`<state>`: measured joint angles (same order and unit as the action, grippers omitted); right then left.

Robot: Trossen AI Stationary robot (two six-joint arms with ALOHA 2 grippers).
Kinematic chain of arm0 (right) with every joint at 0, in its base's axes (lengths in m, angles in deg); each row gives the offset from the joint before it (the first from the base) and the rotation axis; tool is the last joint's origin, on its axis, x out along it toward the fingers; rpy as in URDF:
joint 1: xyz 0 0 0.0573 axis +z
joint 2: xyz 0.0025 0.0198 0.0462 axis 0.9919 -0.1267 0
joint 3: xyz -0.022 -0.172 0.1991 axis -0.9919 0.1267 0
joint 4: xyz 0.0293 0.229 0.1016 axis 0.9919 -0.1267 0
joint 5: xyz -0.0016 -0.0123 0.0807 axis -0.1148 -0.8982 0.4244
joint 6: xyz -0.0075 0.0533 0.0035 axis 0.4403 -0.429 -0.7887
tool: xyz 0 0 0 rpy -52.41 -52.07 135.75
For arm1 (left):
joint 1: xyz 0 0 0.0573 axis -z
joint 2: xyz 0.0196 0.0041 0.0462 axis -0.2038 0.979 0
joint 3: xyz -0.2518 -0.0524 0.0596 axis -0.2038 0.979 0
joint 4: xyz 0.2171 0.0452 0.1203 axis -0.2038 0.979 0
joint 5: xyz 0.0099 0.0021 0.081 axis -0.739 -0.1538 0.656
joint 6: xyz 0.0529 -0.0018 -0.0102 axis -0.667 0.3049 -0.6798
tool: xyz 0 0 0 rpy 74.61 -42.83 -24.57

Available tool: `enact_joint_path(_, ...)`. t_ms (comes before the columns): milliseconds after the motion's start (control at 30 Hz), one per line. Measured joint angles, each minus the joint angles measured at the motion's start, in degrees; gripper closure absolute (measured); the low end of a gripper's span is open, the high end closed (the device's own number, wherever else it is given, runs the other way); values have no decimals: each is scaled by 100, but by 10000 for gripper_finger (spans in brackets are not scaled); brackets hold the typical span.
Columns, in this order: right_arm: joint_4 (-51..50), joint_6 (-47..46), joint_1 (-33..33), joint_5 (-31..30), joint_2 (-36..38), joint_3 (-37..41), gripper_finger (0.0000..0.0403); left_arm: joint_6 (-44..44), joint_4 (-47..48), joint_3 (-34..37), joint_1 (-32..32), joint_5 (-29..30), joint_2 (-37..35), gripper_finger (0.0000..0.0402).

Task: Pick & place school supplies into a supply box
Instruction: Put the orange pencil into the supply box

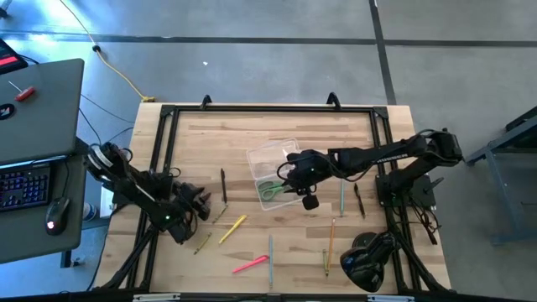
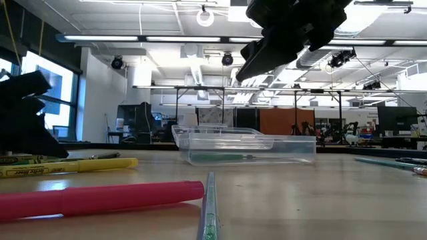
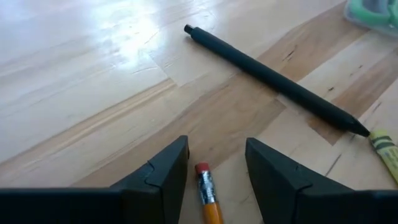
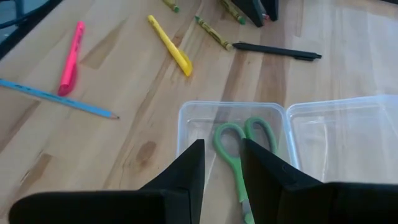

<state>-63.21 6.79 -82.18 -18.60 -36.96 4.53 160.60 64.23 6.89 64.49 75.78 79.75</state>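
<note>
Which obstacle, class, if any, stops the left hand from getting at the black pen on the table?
Probably none. The left hand is open and low over the table, the black pen lies on bare wood just ahead of it, and only a pencil sits between its fingers.

Bright, even light falls from ceiling strip lamps (image 2: 100,38), seen in the low view. Glare whitens the table (image 3: 93,56) in the left wrist view. The near pink highlighter (image 2: 100,199) is blurred; shadows lie soft and faint.
</note>
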Motion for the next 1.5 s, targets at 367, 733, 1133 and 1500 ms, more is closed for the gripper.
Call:
enact_joint_path(367,-1,0,0,28,0,0,320,599,-347,-25,274,787,949,242)
enact_joint_path(733,-1,104,0,29,0,0,320,1355,-194,-214,279,1106,1640,334)
enact_joint_path(1133,-70,-392,304,-347,0,0,320,1819,706,-487,-229,733,448,369)
enact_joint_path(1500,-643,-646,1392,-1228,0,0,320,-3013,-296,-1470,-1461,914,-1443,369)
